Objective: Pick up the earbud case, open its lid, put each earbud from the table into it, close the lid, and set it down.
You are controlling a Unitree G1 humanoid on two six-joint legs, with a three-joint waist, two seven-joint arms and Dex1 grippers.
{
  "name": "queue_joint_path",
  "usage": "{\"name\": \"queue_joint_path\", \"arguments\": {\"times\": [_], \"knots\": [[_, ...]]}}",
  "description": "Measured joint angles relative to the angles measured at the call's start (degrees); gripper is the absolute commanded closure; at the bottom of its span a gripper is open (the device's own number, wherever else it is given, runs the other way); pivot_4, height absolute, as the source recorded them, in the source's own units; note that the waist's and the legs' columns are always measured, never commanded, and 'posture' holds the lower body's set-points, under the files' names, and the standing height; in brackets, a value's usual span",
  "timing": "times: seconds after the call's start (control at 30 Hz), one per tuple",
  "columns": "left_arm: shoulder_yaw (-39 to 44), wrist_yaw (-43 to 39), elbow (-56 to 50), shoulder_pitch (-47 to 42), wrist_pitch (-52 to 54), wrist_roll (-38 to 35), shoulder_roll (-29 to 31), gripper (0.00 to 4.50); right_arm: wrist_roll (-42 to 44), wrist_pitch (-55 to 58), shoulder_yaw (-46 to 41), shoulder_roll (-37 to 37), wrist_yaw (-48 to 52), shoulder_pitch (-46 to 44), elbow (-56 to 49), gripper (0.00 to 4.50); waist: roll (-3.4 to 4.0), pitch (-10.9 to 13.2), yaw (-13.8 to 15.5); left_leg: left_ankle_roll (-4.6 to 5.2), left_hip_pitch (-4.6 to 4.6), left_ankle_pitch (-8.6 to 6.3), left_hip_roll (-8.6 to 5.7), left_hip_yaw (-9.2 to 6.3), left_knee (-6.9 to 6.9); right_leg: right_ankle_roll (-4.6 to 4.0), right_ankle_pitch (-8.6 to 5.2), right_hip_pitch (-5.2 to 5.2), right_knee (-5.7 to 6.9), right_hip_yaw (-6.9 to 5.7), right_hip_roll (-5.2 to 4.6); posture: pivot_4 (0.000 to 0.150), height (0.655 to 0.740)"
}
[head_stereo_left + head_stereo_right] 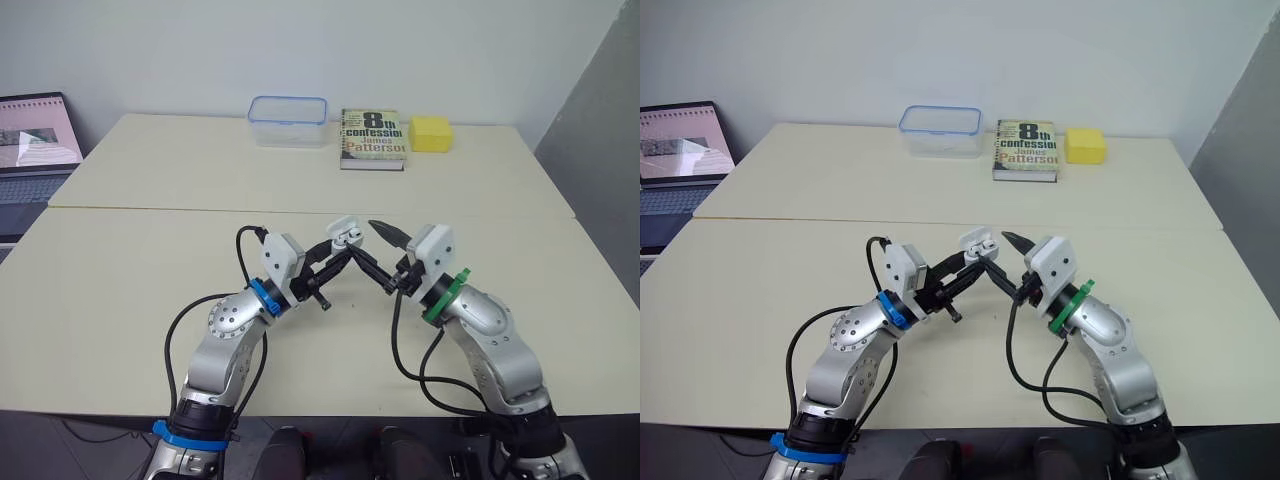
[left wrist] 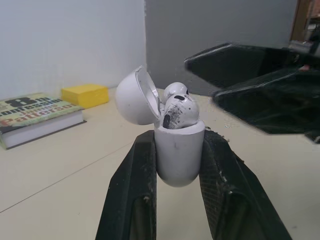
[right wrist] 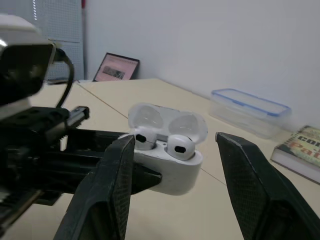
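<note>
Clamping the earbud case [image 2: 179, 157] above the table [image 1: 120, 300], the left gripper [image 2: 179, 140] is presenting it open, earbuds [image 3: 180, 146] seated; the right gripper [image 3: 174, 141], partly open, is close beside it, the lid [image 3: 167, 120] still open.

From here I count one case [image 2: 179, 150], two earbuds [image 3: 180, 145], one book [image 1: 372, 138], one clear box [image 1: 288, 121], one yellow block [image 1: 431, 133], one laptop [image 1: 35, 150] and two desks [image 1: 150, 165].
</note>
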Motion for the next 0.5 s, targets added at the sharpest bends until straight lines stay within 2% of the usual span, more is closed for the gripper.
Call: {"name": "queue_joint_path", "arguments": {"times": [0.13,0.3,0.4,0.5], "knots": [[0.08,-4.28,2.35,-1.52,2.89,-3.29,1.36,3.71,5.81,4.66,-8.19,-6.89,1.52,0.29,-5.22,1.77,0.0,0.0,-0.06,0.0,0.04,0.0,0.0,0.01,0.0,-0.01,-0.01,0.02,0.0,-0.02,0.01,0.15,0.74],[-2.26,-12.21,3.7,-4.26,5.98,-6.6,2.7,3.71,8.67,8.68,-12.28,-15.48,5.5,-5.85,-1.29,1.77,0.07,0.04,-0.29,0.01,0.03,0.0,0.0,0.1,-0.01,-0.03,-0.02,0.0,-0.02,0.03,0.02,0.15,0.74],[-4.36,-17.24,3.78,-5.27,7.37,-8.06,3.55,3.71,8.8,9.8,-10.77,-19.84,10.88,-13.01,5.76,2.31,0.1,0.06,-0.38,0.01,0.03,0.0,0.0,0.09,-0.05,-0.04,-0.02,-0.03,-0.02,0.02,0.04,0.15,0.74],[-5.67,-20.65,3.79,-6.22,8.66,-8.79,3.8,3.71,8.48,11.09,-7.01,-23.59,16.96,-17.85,11.56,3.33,0.14,0.09,-0.32,0.01,0.0,0.0,0.01,0.08,-0.05,-0.04,-0.02,-0.04,-0.04,0.01,0.04,0.15,0.74]]}}
